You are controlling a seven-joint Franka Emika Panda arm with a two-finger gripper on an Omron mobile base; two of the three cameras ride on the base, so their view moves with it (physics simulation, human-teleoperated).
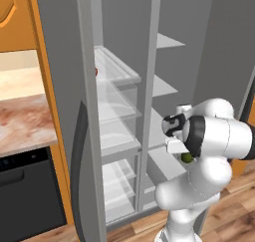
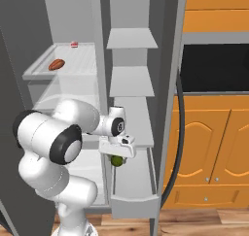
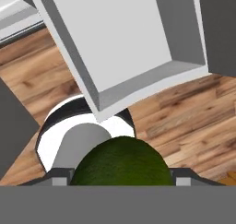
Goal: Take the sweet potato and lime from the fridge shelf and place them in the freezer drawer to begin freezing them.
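The claw (image 2: 116,158) is clamped on the lime (image 2: 116,160), which hangs below the hand above the pulled-out freezer drawer (image 2: 135,199). In the right base view the dark green ball sits just under the white hand, over the drawer's left rear part and clear of its floor. The left base view shows the lime (image 1: 187,158) as a small green ball beside the arm, with most of it in view. The hand view adds what the base views cannot: the lime (image 3: 122,162) fills the lower middle between the two finger tips, and past it lies the drawer's flat pale bottom with its front wall (image 3: 152,85) and the wooden floor (image 3: 184,121) beyond.

The sweet potato (image 2: 56,64) lies on the upper fridge shelf (image 2: 36,70) in the wider left compartment, near the shelf's left front, well apart from the claw. A small red and white item (image 2: 74,44) sits at the back of that same shelf. From the left base view the fridge door (image 1: 74,111) covers most of that shelf, and a speck of red shows at the door's edge. That view also shows a marbled worktop (image 1: 25,121) left of the fridge, while the right base view shows orange cabinets (image 2: 214,147) to the right
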